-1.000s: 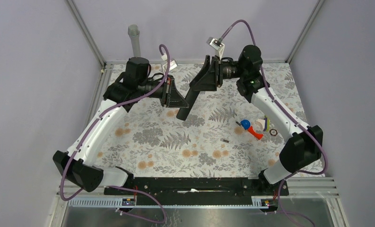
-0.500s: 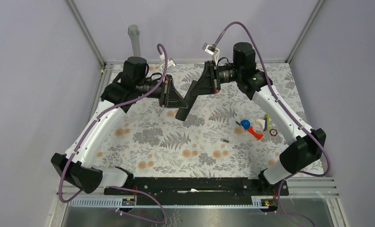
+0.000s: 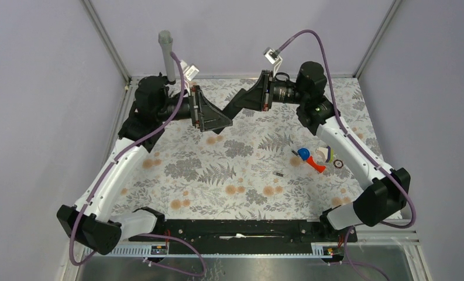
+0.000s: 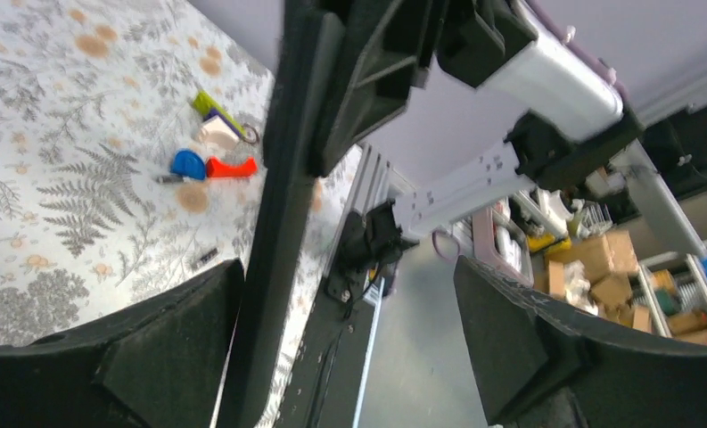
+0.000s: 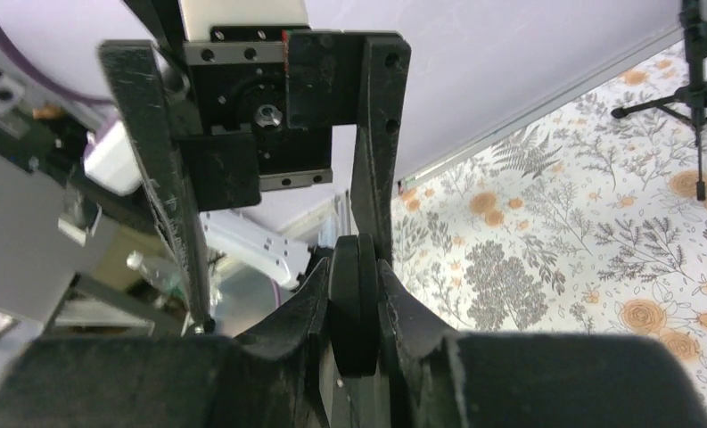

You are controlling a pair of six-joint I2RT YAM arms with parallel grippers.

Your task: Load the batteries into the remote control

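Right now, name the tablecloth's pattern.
The white tablecloth bears grey ferns and orange flowers; clearest in the top external view.

No text, brand or number can be read in any view. The remote control (image 3: pixel 234 106) shows plain black; the white cable tags (image 3: pixel 270 54) and the cardboard boxes (image 4: pixel 610 263), at 4 o'clock in the left wrist view, are too blurred.

Above the far side of the floral table (image 3: pixel 206 175), the right gripper (image 3: pixel 250 98) holds the remote control (image 3: pixel 232 110) aloft, its free end meeting the left gripper (image 3: pixel 220 120). One battery (image 3: pixel 279 174) lies right of centre, near the red-and-blue toy pieces (image 3: pixel 311 159).
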